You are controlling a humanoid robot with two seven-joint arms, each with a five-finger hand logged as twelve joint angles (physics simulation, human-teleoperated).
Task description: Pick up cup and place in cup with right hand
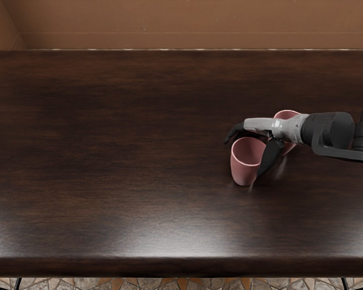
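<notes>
Likely still-ungrasped pickup step, with right robot hand (271, 127) spread beside near cup (244, 171); next, close, lift, carry over far cup (287, 114).

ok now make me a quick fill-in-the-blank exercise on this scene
The nearer cup is coloured ____. The hand at this cup is the robot's ____ hand. Counting the partly hidden cup, the picture shows ____ cups.

Missing words: pink; right; two

Wood table top (139, 163) dark; pale glare along near edge; wall evenly lit.
</notes>
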